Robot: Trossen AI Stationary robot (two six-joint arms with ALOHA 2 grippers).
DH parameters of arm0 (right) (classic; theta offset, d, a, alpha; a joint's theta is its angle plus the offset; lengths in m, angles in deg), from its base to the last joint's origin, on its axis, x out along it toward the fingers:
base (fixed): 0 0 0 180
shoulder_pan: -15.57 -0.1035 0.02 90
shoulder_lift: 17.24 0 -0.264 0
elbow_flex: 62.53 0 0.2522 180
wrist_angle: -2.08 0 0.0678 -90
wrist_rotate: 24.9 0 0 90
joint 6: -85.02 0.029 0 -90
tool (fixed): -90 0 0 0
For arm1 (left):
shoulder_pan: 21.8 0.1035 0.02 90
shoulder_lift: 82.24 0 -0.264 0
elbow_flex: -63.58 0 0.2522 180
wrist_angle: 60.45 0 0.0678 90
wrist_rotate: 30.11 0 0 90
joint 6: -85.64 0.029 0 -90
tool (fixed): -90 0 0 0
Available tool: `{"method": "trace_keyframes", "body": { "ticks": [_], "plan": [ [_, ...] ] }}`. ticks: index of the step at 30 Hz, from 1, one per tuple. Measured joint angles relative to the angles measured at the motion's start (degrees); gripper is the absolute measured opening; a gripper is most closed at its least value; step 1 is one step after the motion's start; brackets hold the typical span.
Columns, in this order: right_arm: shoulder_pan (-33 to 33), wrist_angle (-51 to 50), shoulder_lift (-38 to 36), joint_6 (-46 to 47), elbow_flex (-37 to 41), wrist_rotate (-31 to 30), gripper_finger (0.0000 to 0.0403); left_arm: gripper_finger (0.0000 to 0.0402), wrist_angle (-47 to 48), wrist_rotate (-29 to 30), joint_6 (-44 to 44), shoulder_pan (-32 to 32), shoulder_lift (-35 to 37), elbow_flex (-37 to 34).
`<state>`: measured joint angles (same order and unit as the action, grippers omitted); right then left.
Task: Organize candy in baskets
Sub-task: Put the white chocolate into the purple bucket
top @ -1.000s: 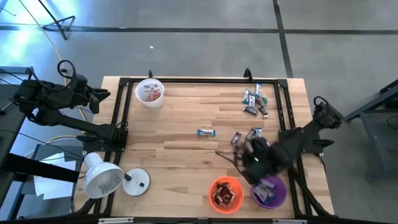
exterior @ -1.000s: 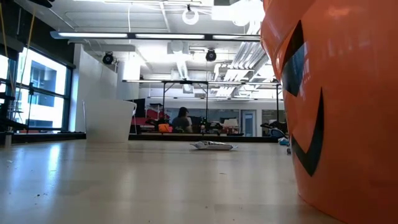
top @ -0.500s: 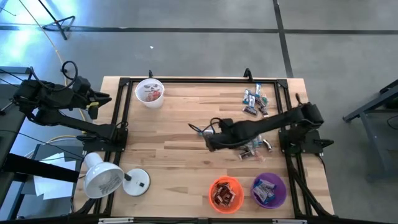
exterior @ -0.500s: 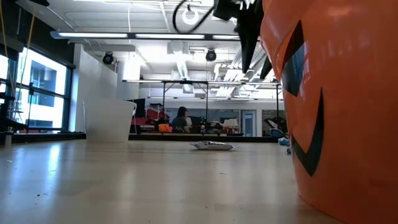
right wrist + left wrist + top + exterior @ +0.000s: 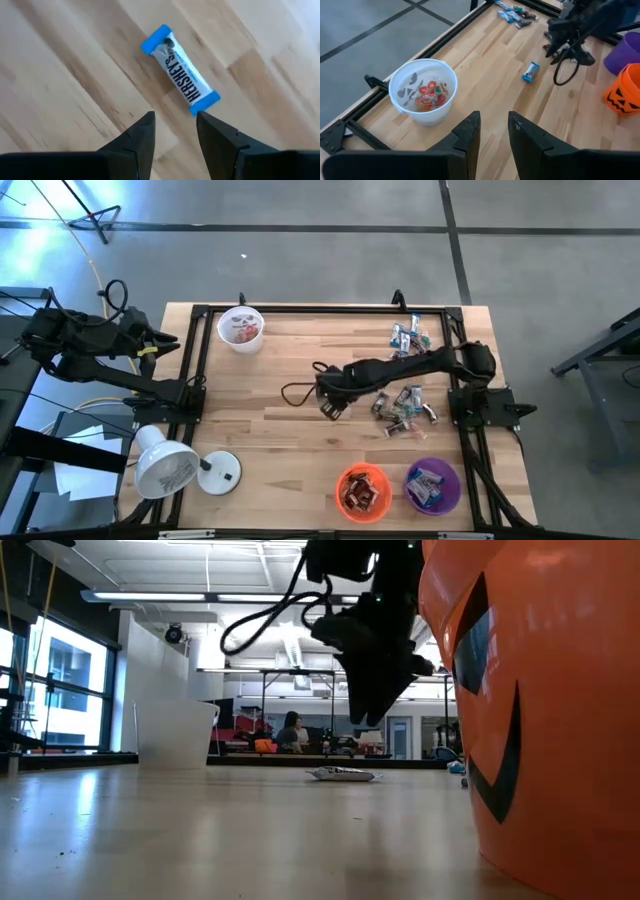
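A blue-and-white candy bar (image 5: 179, 77) lies flat on the wood near the table's middle, also seen in the left wrist view (image 5: 531, 71) and the low view (image 5: 343, 774). My right gripper (image 5: 175, 120) hangs open just above it, pointing steeply down (image 5: 330, 406), touching nothing. The white basket (image 5: 241, 328) stands at the far left, the orange basket (image 5: 363, 491) and the purple basket (image 5: 432, 486) at the near right, each with candy inside. My left gripper (image 5: 494, 130) waits open and empty beyond the table's left edge (image 5: 150, 343).
Loose candy lies in a pile at the far right (image 5: 410, 340) and in a smaller cluster (image 5: 400, 410) beside my right arm. A white lamp (image 5: 165, 468) with a round base (image 5: 220, 472) stands at the near left corner. A black frame (image 5: 200, 310) rims the table.
My right gripper has swung from over the purple and orange baskets at the near right toward the table's middle, rolling its wrist and coming down until it hangs over the blue-and-white candy bar. The candy bar has stayed where it was.
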<state>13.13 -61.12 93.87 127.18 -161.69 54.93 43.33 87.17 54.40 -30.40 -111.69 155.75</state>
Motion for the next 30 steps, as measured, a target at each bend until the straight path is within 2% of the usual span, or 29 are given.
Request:
{"method": "trace_keyframes", "body": {
  "ticks": [6,14,18,22,27,30],
  "plan": [
    [2.3,0.4,0.0,-20.8,0.0,1.7,0.0139,0.0088,0.0,0.0,0.0,0.0,0.0,0.0],
    [4.1,2.3,0.2,-39.3,0.0,2.5,0.0139,0.0088,0.0,2.5,-5.2,0.0,0.0,0.0],
    [5.5,2.2,1.9,-43.6,0.0,2.8,0.0139,0.0088,0.0,6.4,-7.7,0.0,0.0,0.0],
    [7.0,2.4,5.0,-43.7,0.0,6.0,0.0139,0.0088,0.0,9.2,-9.2,0.0,0.0,0.0],
    [8.4,4.3,8.2,-43.7,0.0,7.8,0.0139,0.0088,0.0,9.9,-9.7,0.0,0.0,0.0],
    [9.1,5.7,9.4,-43.6,-0.3,11.5,0.0139,0.0088,0.0,10.1,-9.7,0.0,0.0,0.0]
  ]
}}
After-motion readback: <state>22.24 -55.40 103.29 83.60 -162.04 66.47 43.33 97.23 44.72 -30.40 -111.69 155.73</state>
